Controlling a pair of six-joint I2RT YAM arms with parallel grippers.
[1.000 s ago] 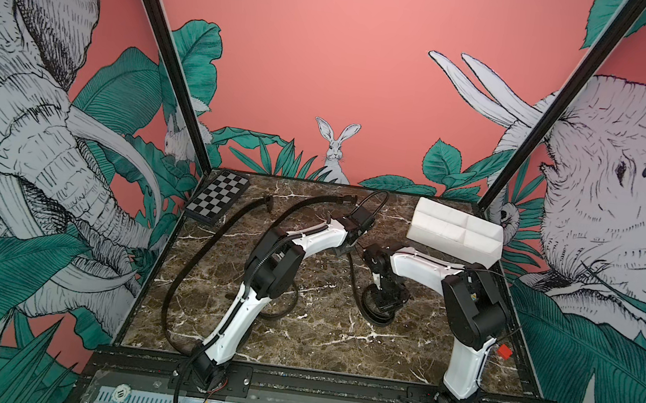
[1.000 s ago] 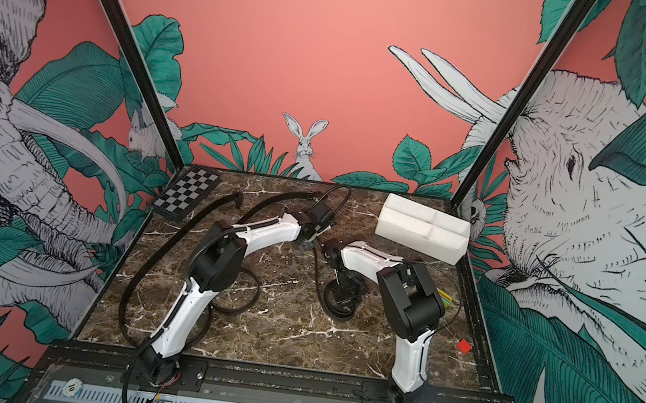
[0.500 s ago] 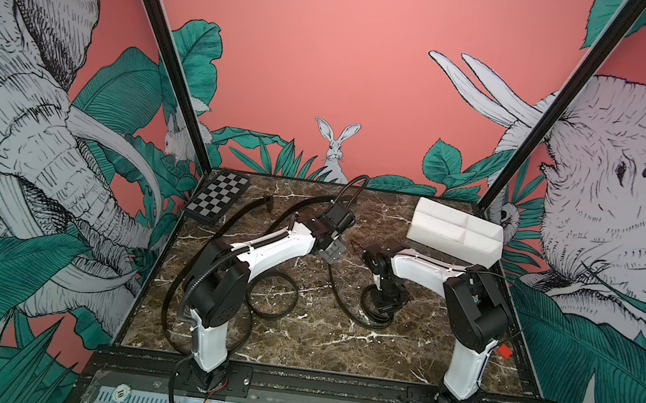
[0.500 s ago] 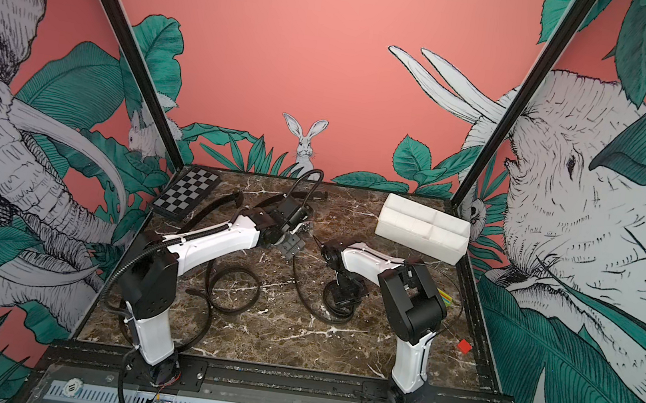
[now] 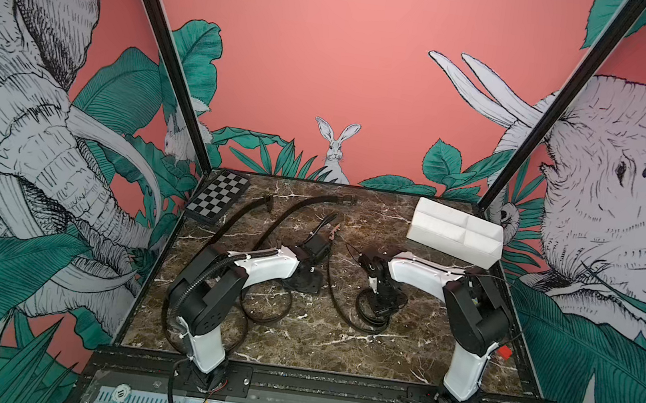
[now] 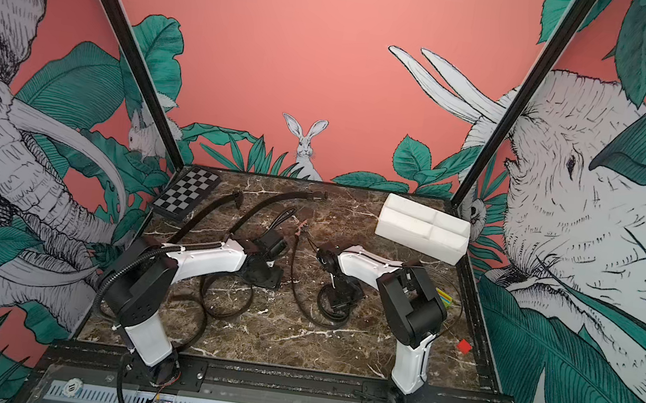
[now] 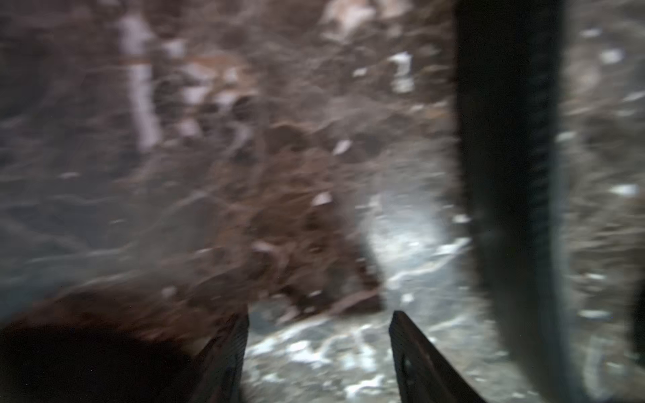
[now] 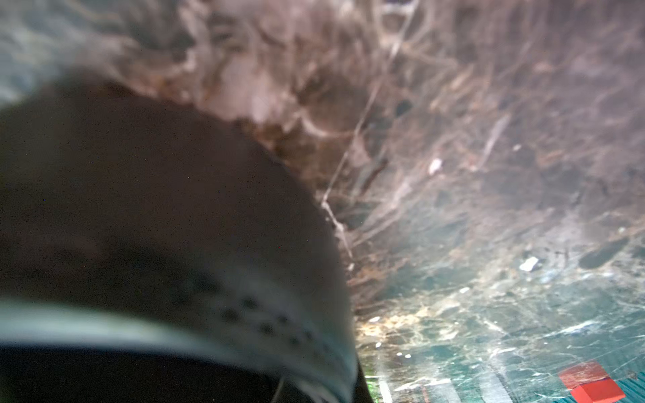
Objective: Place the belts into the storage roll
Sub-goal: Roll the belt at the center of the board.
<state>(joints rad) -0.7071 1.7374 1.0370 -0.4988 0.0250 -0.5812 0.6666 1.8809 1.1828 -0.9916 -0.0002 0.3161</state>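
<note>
Three black belts lie on the marble table. One belt (image 5: pixel 245 209) and a second belt (image 5: pixel 304 204) run from the far middle toward the left arm and loop under it. The third belt (image 5: pixel 330 279) has its buckle end at the middle and curls into a coil (image 5: pixel 371 325). My right gripper (image 5: pixel 377 305) stands upright in that coil, shut on the belt; the strap (image 8: pixel 209 314) hides its jaws in the wrist view. My left gripper (image 5: pixel 305 282) points down close over the table, open and empty (image 7: pixel 319 315), with a belt (image 7: pixel 506 174) beside it. The white storage roll (image 5: pixel 455 233) sits far right, empty.
A checkerboard (image 5: pixel 219 198) lies at the far left corner. A small red cube (image 5: pixel 504 352) sits by the right edge behind the right arm, with green and yellow pieces (image 6: pixel 443 297) nearby. Black frame posts stand at both far corners.
My left arm pulled back from the far middle and dropped low to the table, letting go of the belt end, which now lies on the marble. The right arm stayed on the coil.
</note>
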